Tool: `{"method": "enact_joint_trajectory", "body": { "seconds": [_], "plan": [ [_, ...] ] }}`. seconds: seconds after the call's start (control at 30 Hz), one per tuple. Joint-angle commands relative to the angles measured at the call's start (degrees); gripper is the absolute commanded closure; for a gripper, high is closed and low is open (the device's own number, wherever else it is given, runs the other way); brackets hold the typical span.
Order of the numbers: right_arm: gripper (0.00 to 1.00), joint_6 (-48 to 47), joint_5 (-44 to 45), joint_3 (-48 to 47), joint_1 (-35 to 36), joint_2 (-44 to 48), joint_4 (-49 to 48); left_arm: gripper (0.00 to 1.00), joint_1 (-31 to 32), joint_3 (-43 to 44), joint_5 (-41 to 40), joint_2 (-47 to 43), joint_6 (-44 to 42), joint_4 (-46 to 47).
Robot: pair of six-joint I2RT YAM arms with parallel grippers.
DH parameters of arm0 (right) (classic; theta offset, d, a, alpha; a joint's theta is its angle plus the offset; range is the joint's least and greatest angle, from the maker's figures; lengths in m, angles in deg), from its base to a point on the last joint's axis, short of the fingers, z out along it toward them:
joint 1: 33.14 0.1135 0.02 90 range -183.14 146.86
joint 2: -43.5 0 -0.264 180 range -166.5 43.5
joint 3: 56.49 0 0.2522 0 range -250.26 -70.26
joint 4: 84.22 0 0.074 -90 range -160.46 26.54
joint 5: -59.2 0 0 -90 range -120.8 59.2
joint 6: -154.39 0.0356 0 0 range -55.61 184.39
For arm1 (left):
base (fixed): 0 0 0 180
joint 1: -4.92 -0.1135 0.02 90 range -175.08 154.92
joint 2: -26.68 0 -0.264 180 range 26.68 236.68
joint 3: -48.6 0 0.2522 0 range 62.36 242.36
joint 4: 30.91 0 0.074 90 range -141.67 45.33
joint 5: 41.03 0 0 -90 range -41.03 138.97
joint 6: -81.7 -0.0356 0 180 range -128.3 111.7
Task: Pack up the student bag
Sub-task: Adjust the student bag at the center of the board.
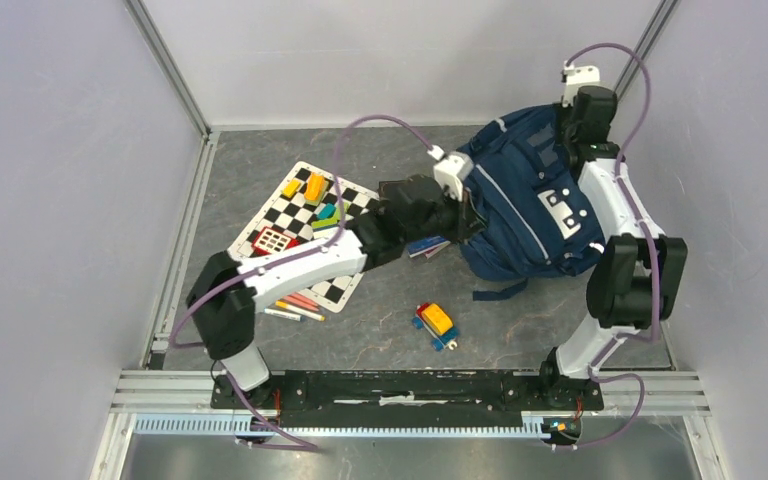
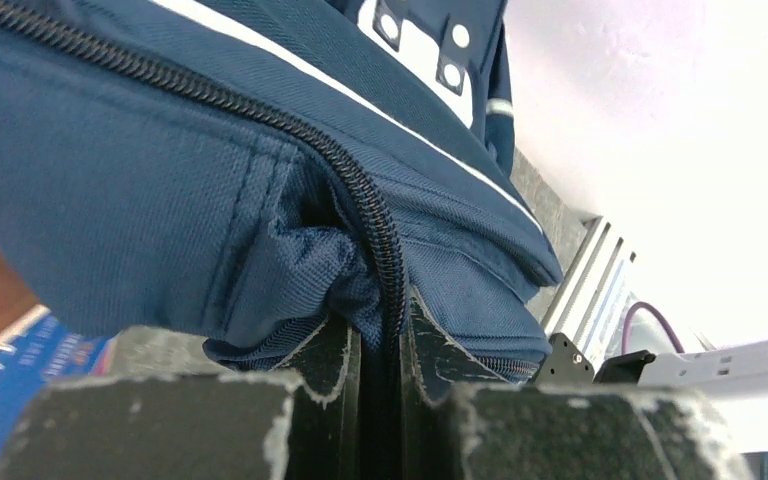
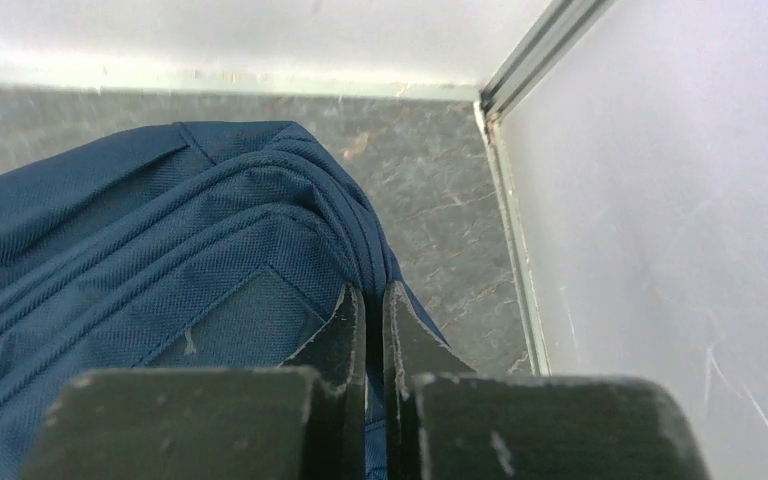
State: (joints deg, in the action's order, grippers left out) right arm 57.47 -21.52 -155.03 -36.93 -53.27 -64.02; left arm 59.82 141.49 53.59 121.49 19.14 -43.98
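At the right rear of the table [image 1: 380,335], close to the corner rails, the bag [image 1: 530,205] lies slumped on its side with its striped panel facing up.

The left gripper [image 2: 380,330] is at the bag's left edge. Its jaws are nearly together, pinching a fold of cloth right at the zip [image 2: 260,115]. The right gripper [image 3: 372,300] is at the far edge, by the wall. Its jaws are also almost closed, over a raised seam of blue fabric.

Books [image 1: 428,246] lie just beside the bag's left side, under the left wrist.

The bag looks soft and limp. The cloth bunches at the left grip, and the body sags without keeping any shape, so it will probably fold and drag rather than lift as one piece. The woven fabric seems grippy, not slippery, and nothing about it looks fragile.

The firmest places to hold are likely the zip tape and the stitched seams, which are where both grippers sit now. Thin pinches like these could slip off if pulled hard. Pulling from two opposite edges should keep the opening taut.
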Motion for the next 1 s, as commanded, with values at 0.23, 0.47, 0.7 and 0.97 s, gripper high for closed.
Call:
{"method": "enact_joint_trajectory", "body": {
  "seconds": [0.23, 0.47, 0.7, 0.97],
  "plan": [
    [0.99, -9.70, -2.30, 0.62, 9.43, -4.77, -15.75, 0.96, 19.33, -0.69, 7.96, 13.38, 6.85, 9.97],
    [0.02, -7.00, -0.51, 3.67, 9.69, 3.35, -6.66, 0.10, 20.94, -5.26, -1.62, 5.78, 1.38, -1.46],
    [0.02, -4.04, -11.88, 11.30, 10.23, 13.89, 3.69, 0.00, 14.79, -8.88, -6.02, -8.36, -0.64, -24.04],
    [0.04, 1.29, -15.82, 21.94, 17.30, 20.97, 4.75, 0.00, -8.20, -10.26, 3.08, -15.39, -7.00, -29.13]
  ]
}}
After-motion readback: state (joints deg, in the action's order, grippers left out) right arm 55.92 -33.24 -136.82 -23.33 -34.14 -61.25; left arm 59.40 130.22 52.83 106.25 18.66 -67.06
